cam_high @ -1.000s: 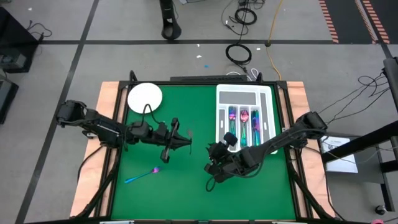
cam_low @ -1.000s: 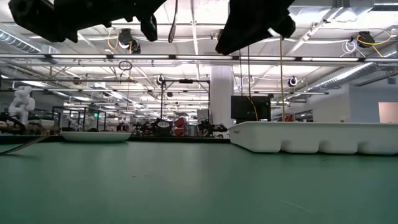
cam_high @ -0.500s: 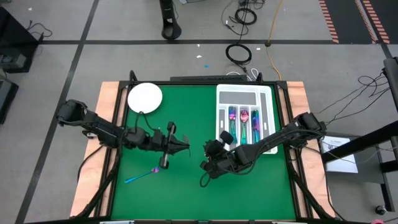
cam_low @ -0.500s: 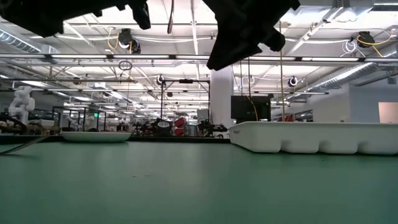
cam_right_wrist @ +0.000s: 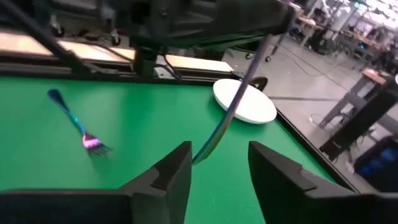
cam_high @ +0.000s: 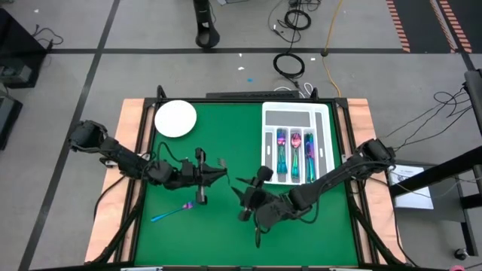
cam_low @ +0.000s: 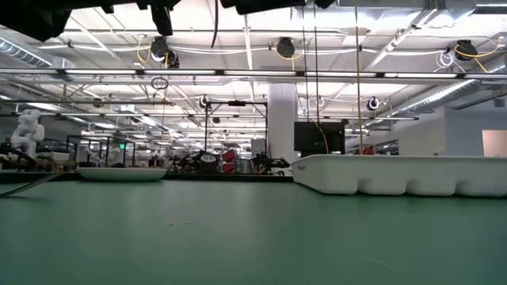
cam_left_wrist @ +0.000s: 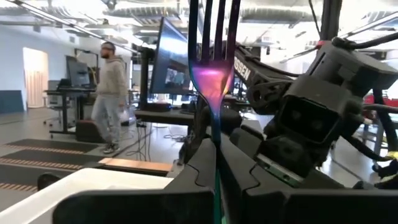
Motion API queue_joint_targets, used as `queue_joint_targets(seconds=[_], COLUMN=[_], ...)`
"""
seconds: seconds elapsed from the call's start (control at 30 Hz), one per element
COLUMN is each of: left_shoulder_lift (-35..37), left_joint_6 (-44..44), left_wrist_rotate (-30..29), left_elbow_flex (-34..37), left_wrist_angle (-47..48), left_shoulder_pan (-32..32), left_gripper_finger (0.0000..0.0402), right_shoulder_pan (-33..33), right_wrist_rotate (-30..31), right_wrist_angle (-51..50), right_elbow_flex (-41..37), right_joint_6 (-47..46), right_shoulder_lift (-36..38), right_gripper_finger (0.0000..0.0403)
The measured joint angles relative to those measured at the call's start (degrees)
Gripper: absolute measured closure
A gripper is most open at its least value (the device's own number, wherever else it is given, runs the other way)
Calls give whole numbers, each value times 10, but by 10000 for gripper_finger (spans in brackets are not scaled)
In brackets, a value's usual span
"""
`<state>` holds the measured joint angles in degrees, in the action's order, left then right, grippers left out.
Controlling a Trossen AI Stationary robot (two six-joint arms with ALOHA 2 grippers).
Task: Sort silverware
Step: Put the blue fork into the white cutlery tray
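Note:
My left gripper (cam_high: 218, 175), over the middle of the green table, is shut on an iridescent fork (cam_left_wrist: 214, 37). Its tines stand above the fingers. Facing it from the right, my right gripper (cam_high: 241, 199) is open. In the right wrist view the fork's handle (cam_right_wrist: 227, 112) slants down from the left gripper, and its free end shows in the gap ahead of my right gripper (cam_right_wrist: 217, 162), touching neither finger as far as I can see. A second fork (cam_high: 172, 213) lies flat on the table at the near left. More silverware (cam_high: 294, 150) lies in the white tray (cam_high: 325, 120). My left gripper pinches the fork's neck just below the tines (cam_left_wrist: 216, 134) between its two fingers. The fingers come nearly level from the table's left and lie across the fork. The fork stands about upright, tines up and handle hanging below, clear of the table.
A round white plate (cam_high: 175, 118) sits at the far left corner of the mat. The white compartmented tray fills the far right. Open green mat lies along the near edge and between plate and tray. A person (cam_left_wrist: 112, 93) stands in the room beyond.
My right gripper has left the tray's near corner and gone toward the table's left and near edge, up to the left gripper. My left gripper has swung a little toward the near edge and rolled, carrying the fork along.

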<state>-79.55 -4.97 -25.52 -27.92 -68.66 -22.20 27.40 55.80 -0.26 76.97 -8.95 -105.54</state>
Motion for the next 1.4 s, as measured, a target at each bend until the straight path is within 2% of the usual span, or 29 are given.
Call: queue_joint_targets(seconds=[0.1, 0.3, 0.53, 0.7, 1.0, 1.2, 1.4], left_shoulder_lift=[0, 0, -19, -42, -56, -56, -56], left_joint_6=[1, 25, 30, 31, 31, 31, 29], left_wrist_rotate=[0, -17, -26, -25, -20, -20, -20], left_elbow_flex=[0, 0, -6, -9, -12, -12, -12], left_wrist_angle=[3, 1, -5, -25, -50, -51, -46], left_shoulder_pan=[0, 0, 2, 11, 12, 12, 12], left_gripper_finger=[401, 401, 401, 401, 401, 401, 383], right_shoulder_pan=[6, -6, -23, -26, -35, -45, -45], right_wrist_rotate=[5, 57, 51, 23, 26, 25, 22], right_wrist_angle=[5, 49, 65, 93, 97, 99, 97], right_elbow_flex=[0, 0, 0, 0, 0, 0, 0], right_joint_6=[9, -20, -43, -25, -28, -46, -58], right_shoulder_lift=[0, 0, -4, -5, -6, -6, -6], right_gripper_finger=[242, 232, 232, 231, 234, 280, 384])
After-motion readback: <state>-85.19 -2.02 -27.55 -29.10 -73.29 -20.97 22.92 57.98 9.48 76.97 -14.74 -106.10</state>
